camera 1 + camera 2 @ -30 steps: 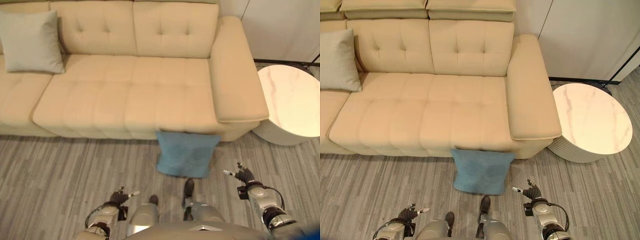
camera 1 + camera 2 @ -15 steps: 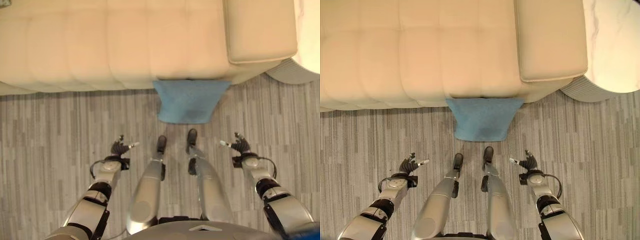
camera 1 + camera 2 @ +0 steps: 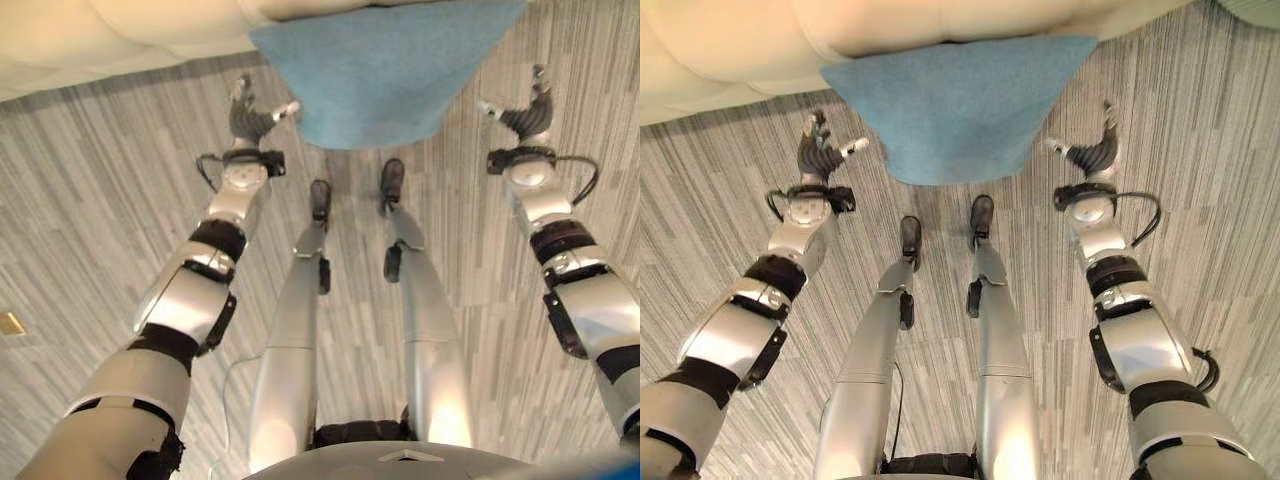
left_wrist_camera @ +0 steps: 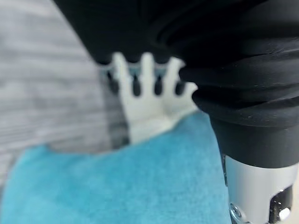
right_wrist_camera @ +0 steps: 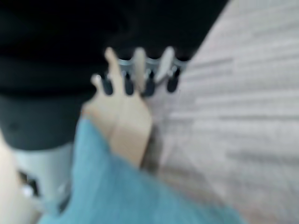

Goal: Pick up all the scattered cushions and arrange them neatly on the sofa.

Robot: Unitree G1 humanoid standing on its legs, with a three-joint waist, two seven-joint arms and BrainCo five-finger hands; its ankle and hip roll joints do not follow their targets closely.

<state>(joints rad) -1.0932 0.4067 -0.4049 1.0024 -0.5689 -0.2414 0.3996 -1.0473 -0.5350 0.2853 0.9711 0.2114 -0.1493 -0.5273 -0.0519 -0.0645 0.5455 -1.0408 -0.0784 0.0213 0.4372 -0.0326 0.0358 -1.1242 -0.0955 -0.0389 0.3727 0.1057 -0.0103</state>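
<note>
A blue cushion (image 3: 385,75) stands on the floor, leaning against the front of the cream sofa (image 3: 120,40). My left hand (image 3: 250,120) is open just beside the cushion's left edge, its thumb pointing at the cloth. My right hand (image 3: 525,115) is open a short way off the cushion's right edge, touching nothing. In the left wrist view the fingers (image 4: 140,79) are spread straight above the blue cushion (image 4: 117,186). In the right wrist view the fingers (image 5: 140,70) are also straight, with the cushion (image 5: 117,191) below them and the sofa's base (image 5: 121,121) behind.
Grey wood-plank floor (image 3: 90,230) spreads to both sides. The ribbed side of a round table (image 3: 1260,8) shows at the far right corner. A small yellow object (image 3: 10,322) lies on the floor to the far left.
The camera has tipped down and closer, so the sofa and cushion have slid to the top of the eye views. Both arms have stretched forward, bringing the open hands level with the cushion's two sides.
</note>
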